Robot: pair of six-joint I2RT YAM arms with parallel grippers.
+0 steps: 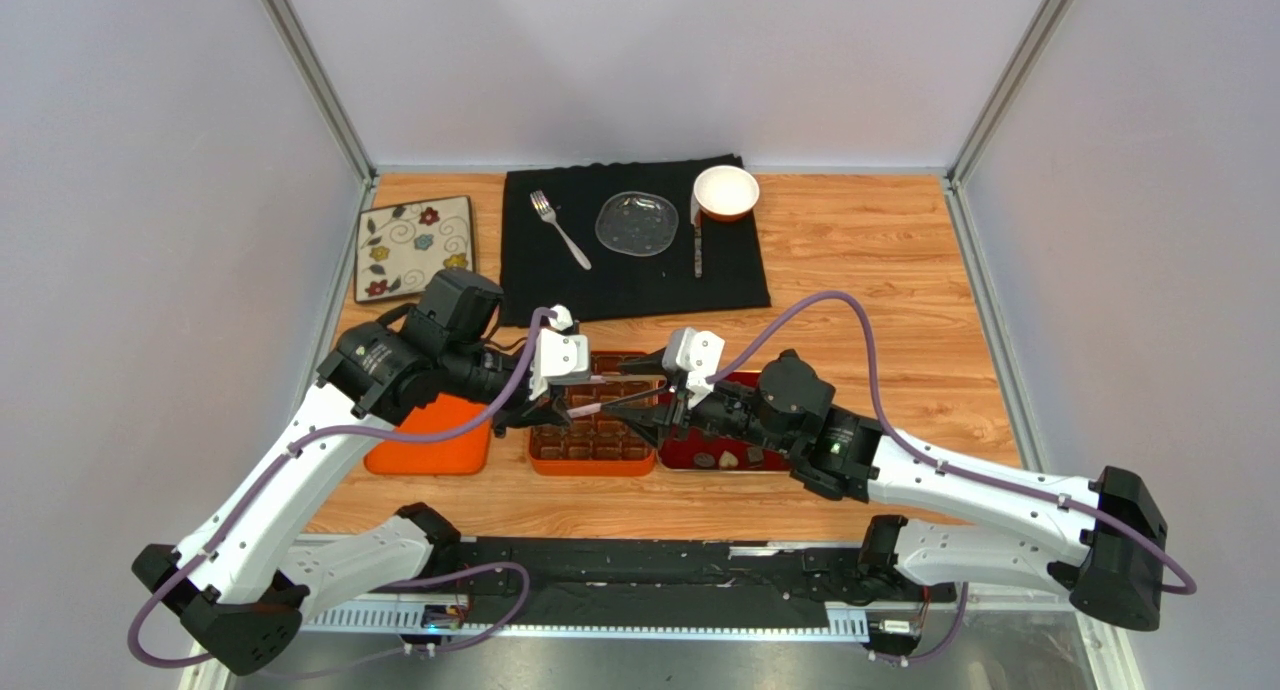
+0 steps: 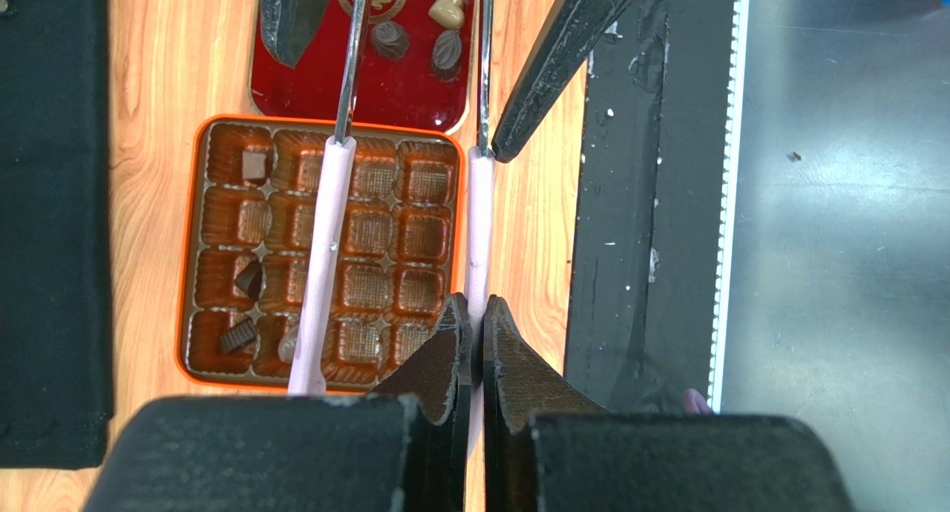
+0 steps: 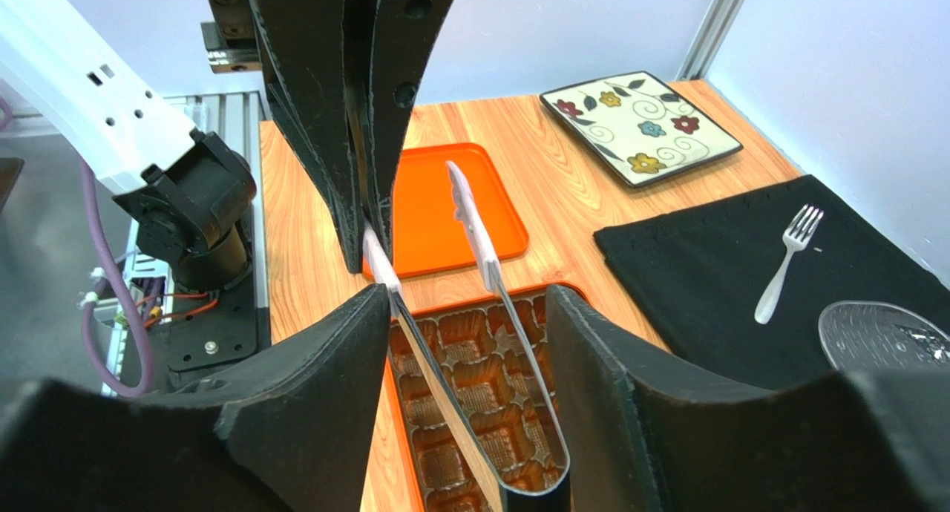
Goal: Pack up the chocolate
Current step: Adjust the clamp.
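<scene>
The step in hand looks like getting the tongs (image 2: pixel 323 245) ready, not yet lifting a piece. The left pincer (image 2: pixel 474 317) is clenched on one pink-sleeved tip of the tongs, over the near edge of the box (image 2: pixel 185 256). The right pincer (image 3: pixel 466 301) straddles the other end, with the bend of the tongs sitting between its fingers. Its jaws stand part-way apart. I cannot tell whether they press on the two arms or only flank them.

The chocolate (image 2: pixel 388 39) is split between two places. Several pieces, a heart-shaped one among them, lie in the red tray (image 2: pixel 323 95) just beside the box. A few dark pieces sit in the box's outer column of cells, a pale one sits in the next column, and the other cells that show look bare. Packing is at an early stage, I judge. The tongs lie over the box with the bend toward the tray and the pink tips away from it. No piece is between the tips.

Next, the right pincer needs a firm, even hold on both arms near the bend, so that it can squeeze the tips together. Then the left pincer has to let go. The tips must swing round over the tray, close on one piece and carry it to a bare cell. The pieces are small and smooth, so I would expect one to slip out under a hard squeeze.
</scene>
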